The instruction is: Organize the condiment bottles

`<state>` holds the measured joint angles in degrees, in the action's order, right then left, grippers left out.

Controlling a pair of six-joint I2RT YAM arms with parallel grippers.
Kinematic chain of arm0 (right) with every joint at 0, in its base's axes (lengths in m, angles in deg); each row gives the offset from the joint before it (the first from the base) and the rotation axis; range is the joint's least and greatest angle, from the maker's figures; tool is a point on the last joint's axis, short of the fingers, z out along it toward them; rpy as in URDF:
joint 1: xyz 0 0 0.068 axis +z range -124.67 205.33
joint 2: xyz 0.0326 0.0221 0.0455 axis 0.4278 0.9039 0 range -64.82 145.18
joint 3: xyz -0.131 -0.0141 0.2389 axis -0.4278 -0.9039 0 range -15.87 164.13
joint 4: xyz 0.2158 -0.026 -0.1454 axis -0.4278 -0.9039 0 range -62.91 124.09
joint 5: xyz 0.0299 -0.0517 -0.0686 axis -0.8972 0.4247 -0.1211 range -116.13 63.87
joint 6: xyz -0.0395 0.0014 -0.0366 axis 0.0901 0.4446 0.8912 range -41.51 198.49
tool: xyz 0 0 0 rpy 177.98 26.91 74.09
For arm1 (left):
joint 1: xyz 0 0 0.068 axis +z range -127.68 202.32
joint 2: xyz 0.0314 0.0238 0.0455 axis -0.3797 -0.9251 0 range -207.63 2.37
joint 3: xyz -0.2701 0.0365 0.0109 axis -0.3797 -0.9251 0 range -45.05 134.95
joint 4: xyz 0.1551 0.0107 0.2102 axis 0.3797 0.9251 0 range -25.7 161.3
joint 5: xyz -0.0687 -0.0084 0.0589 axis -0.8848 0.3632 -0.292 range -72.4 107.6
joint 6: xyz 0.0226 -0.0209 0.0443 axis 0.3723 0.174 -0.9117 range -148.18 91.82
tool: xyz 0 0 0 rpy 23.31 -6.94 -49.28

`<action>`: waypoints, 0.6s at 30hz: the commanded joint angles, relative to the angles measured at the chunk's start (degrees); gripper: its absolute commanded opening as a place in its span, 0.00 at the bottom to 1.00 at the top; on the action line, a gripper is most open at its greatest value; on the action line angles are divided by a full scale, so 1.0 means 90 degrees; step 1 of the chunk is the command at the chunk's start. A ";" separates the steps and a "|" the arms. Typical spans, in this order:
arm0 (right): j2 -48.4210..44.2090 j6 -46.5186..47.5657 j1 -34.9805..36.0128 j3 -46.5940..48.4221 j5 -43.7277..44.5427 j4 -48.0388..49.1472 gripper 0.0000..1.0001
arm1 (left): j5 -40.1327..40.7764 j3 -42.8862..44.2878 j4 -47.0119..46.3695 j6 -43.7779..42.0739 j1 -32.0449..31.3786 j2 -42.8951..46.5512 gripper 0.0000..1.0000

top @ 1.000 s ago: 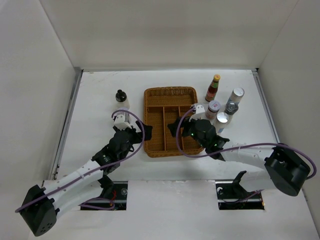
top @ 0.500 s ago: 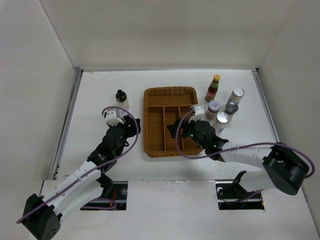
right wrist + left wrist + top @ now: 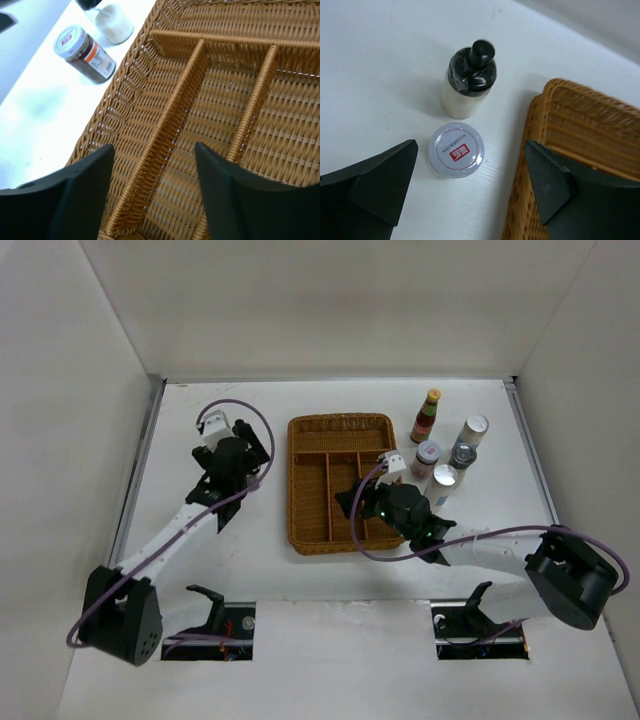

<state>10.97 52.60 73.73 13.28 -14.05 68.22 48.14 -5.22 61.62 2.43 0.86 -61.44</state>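
In the left wrist view a black-capped bottle (image 3: 470,75) with pale contents stands just left of the brown wicker tray (image 3: 590,125), with a white-lidded jar (image 3: 456,150) right in front of it. My left gripper (image 3: 470,185) (image 3: 240,462) is open and hovers above them, hiding both in the top view. My right gripper (image 3: 155,190) (image 3: 360,502) is open and empty over the tray's compartments. A red sauce bottle with a yellow cap (image 3: 426,417) and several shaker jars (image 3: 447,455) stand right of the tray.
The divided wicker tray (image 3: 340,430) sits mid-table with nothing in it. The right wrist view shows the brown jar (image 3: 85,50) and the pale bottle (image 3: 114,22) beyond the tray's left rim (image 3: 115,100). White walls enclose the table.
My left arm has swung away from the tray's near left side, up and back to over the black-capped bottle. The right arm has barely moved.
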 commanded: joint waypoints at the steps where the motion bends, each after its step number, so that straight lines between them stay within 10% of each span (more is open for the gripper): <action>1: 0.0026 -0.0043 0.0066 0.0101 -0.0209 0.0329 0.77 | -0.0064 0.0456 0.0375 -0.0305 0.0103 -0.0593 0.89; 12: 0.0104 -0.0072 0.0027 0.0082 -0.0170 0.0387 0.86 | 0.0132 0.0476 0.0162 -0.0306 0.0269 -0.1620 0.83; 18: 0.0143 -0.0004 0.0037 0.0121 -0.0151 0.0407 0.85 | 0.0034 0.0534 -0.0318 -0.0423 0.0221 -0.1748 0.42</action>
<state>12.41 52.53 73.80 13.28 -14.99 68.33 48.18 -2.94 62.41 -0.34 2.79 -77.57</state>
